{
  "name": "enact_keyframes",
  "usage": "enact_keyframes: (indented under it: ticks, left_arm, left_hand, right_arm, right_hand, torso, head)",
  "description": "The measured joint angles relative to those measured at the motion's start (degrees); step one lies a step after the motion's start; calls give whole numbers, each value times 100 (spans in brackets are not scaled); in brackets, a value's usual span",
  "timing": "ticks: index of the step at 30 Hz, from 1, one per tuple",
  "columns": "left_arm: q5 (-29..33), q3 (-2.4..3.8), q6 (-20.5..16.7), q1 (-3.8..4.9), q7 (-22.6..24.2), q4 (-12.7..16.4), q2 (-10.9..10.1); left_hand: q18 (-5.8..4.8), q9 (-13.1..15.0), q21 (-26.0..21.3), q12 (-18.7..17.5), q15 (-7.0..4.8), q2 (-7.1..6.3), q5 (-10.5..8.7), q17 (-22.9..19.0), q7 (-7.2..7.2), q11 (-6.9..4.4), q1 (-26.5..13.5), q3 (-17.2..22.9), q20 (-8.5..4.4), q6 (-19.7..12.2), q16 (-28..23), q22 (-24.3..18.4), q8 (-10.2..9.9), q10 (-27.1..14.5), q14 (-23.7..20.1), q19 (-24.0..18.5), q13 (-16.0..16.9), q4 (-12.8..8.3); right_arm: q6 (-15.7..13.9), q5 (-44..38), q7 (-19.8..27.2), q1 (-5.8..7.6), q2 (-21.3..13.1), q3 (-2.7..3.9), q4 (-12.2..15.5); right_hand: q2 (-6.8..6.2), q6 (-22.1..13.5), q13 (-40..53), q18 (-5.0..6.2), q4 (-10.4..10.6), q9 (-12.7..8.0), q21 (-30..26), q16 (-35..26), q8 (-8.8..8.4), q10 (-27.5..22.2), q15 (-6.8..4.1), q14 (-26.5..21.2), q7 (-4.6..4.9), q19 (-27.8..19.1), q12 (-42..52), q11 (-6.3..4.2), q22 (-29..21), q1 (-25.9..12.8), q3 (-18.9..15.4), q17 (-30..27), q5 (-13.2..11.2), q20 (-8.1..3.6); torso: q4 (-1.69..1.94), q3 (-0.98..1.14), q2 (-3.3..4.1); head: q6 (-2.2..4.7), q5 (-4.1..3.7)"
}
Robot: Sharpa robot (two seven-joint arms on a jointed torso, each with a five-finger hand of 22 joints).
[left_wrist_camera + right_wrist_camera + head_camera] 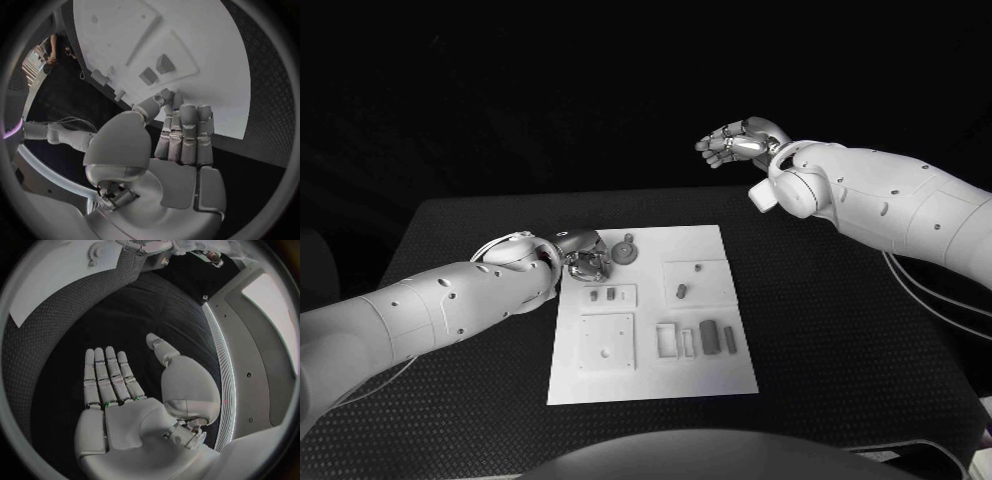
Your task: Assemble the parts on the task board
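Black textured table [848, 330] under darkness, with the white task board [718, 375] lying at its middle. I see shallow square recesses on the board and small grey parts [710, 338] in them, several lined up upright-looking at the near right, plus a round grey piece [626, 250] at the far left corner. My left hand [584, 262] rests at the board's far left edge, fingers closed on a small part, tips close to the white surface. My right hand [736, 142] hovers well beyond the table's far right, flat-fingered, palm open and empty.
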Motion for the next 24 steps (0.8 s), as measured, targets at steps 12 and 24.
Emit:
enact_keyframes:
  ticks: [12,24]
  left_arm:
    - [-102,-29,29,20,-50,-108,98]
    - [-175,-90,52,8,-80,-146,136]
  left_hand:
    - [-12,9,0,42,2,-11,27,5,-11,-1,8,-8,0,-2,22,13,0,1,1,0,17,-8]
    - [-15,-20,23,25,-20,-32,51,6,-20,-20,13,-8,0,-19,22,27,-35,24,-22,0,10,-22]
  right_arm:
    - [0,0,0,0,0,0,3]
    - [0,0,0,0,-1,1,1]
  right_hand:
    - [0,0,0,0,10,-5,-21,0,0,0,0,0,0,0,0,0,5,0,10,0,0,0]
    - [0,0,0,0,32,-5,-21,0,0,0,0,0,0,0,0,0,4,0,-1,0,0,0]
  torso:
    - [-8,3,-3]
    - [-8,1,1]
  head:
    - [13,7]
    - [15,-13]
